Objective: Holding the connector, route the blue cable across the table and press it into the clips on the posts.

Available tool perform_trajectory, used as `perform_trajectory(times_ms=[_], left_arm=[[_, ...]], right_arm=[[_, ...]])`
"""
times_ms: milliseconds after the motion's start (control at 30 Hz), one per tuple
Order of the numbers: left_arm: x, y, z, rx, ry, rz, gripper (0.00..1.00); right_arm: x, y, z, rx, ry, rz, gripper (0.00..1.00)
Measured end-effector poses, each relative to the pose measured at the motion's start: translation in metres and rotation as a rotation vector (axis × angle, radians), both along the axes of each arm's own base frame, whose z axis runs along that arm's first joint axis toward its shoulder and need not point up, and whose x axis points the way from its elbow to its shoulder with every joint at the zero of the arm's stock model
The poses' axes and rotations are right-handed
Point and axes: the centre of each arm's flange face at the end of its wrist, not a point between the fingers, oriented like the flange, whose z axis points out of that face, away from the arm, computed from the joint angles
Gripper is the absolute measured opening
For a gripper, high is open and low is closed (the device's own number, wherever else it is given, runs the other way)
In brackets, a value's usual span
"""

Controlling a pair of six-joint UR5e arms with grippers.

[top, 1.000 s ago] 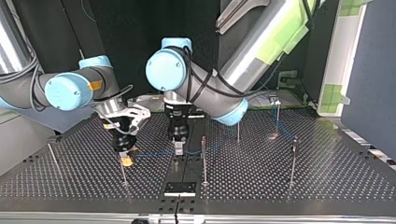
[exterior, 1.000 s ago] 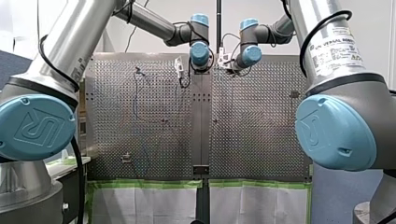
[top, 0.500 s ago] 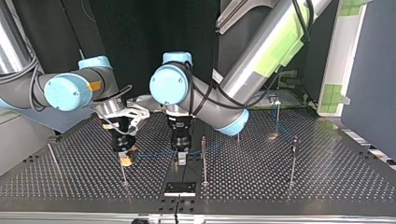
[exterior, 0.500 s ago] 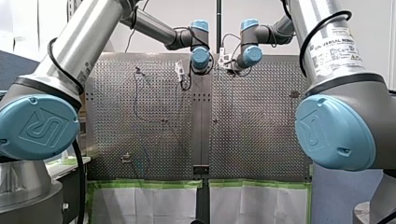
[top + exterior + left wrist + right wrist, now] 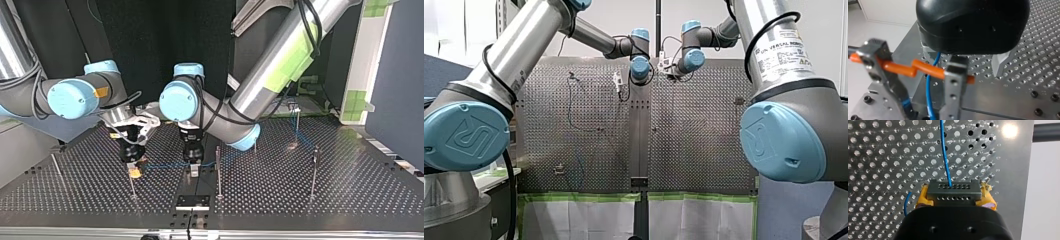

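Right end effector [image 5: 954, 195] clamps connector [image 5: 953, 190] above perforated metal table [image 5: 885, 157]

A robotics laboratory. My left arm [image 5: 519, 55] and my right arm [image 5: 774, 55], silver industrial machines with pale blue joint caps, stand at a perforated metal table [image 5: 704, 130] fitted with thin upright posts [image 5: 218, 172]. Green tape [image 5: 579, 197] edges white sheeting [image 5: 574, 220]. Dark panels [image 5: 140, 40] enclose the bench.
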Motion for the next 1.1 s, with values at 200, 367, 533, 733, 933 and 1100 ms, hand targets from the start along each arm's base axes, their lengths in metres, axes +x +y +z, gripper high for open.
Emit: perform_trajectory(times_ms=[200, 367, 533, 733, 933, 1100], left_arm=[[-0.002, -0.001, 0.000, 0.001, 0.009, 0.003, 0.67], [-0.008, -0.001, -0.002, 0.019, 0.032, 0.020, 0.00], [-0.013, -0.003, -0.003, 0.026, 0.044, 0.026, 0.00], [-0.015, -0.003, -0.004, 0.027, 0.048, 0.032, 0.00], [-0.017, -0.004, -0.006, 0.024, 0.059, 0.032, 0.00], [-0.030, -0.002, -0.017, 0.038, 0.101, 0.055, 0.00]], right_arm=[[0.000, 0.000, 0.000, 0.000, -0.001, 0.002, 0.00], [0.003, 0.003, 0.000, 0.000, -0.001, 0.010, 0.00], [0.005, 0.004, 0.001, -0.001, -0.001, 0.014, 0.00], [0.005, 0.005, 0.000, 0.001, -0.002, 0.015, 0.00], [0.006, 0.005, 0.000, 0.002, -0.002, 0.015, 0.00], [0.008, 0.008, -0.005, 0.011, 0.002, 0.021, 0.00]])
